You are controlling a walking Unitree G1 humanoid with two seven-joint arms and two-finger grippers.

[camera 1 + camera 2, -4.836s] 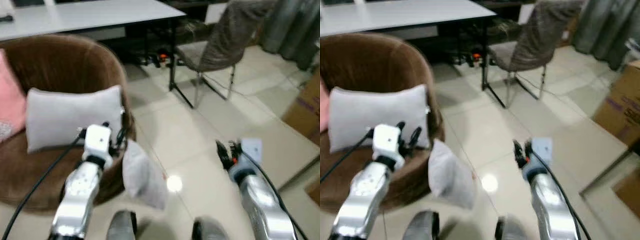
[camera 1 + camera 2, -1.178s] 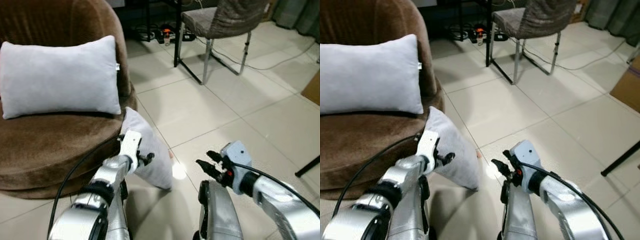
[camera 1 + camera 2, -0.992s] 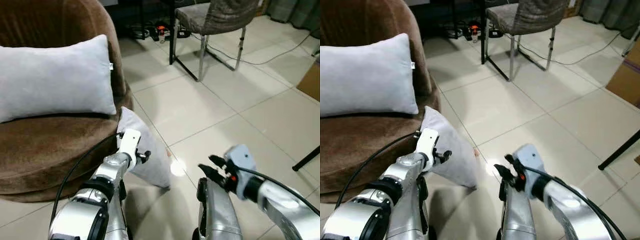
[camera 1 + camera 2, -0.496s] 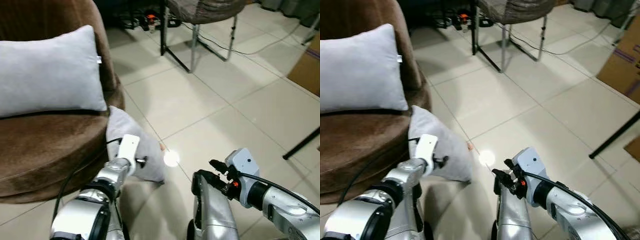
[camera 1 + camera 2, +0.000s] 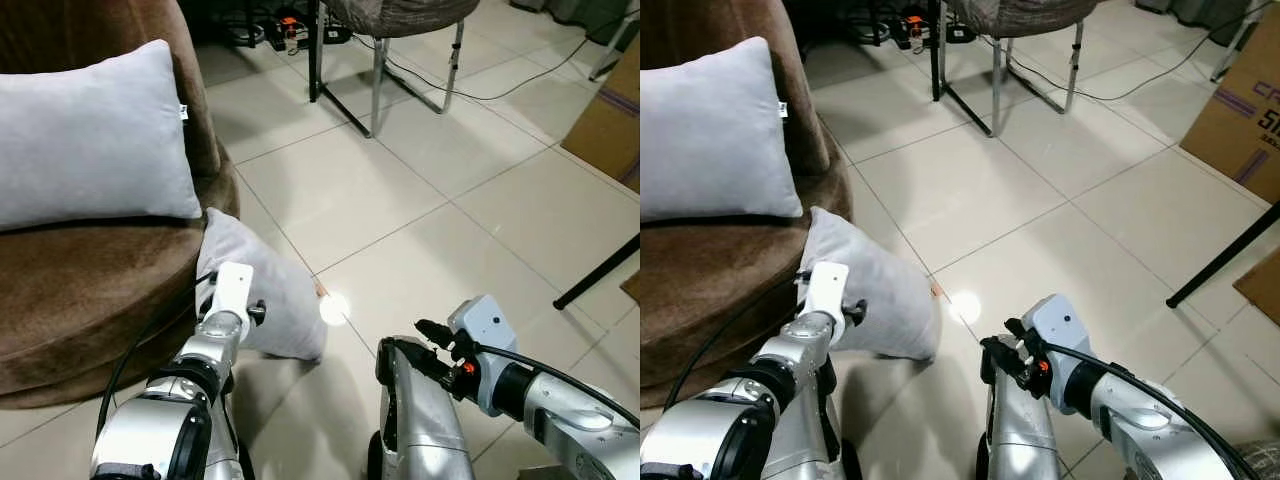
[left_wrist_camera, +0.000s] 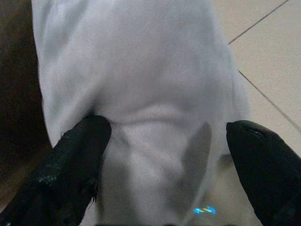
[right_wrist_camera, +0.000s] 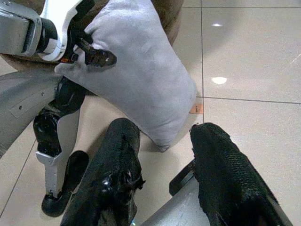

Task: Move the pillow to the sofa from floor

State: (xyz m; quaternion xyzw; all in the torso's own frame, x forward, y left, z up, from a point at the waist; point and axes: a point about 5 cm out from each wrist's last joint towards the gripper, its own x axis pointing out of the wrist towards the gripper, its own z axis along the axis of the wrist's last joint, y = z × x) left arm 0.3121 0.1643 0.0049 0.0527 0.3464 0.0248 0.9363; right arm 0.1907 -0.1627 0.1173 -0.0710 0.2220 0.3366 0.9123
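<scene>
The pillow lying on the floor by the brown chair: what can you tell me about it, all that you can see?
The floor pillow is pale grey, soft, suede-like fabric, plump and creased. It stands tilted on the tiled floor, its upper end leaning against the brown sofa. A small orange tag lies on the floor by its edge. The left gripper is open, one finger pressing its fabric.

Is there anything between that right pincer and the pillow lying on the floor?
Nothing but bare floor tile. The right wrist view shows the right pincer, open, with the pillow just ahead of it.
</scene>
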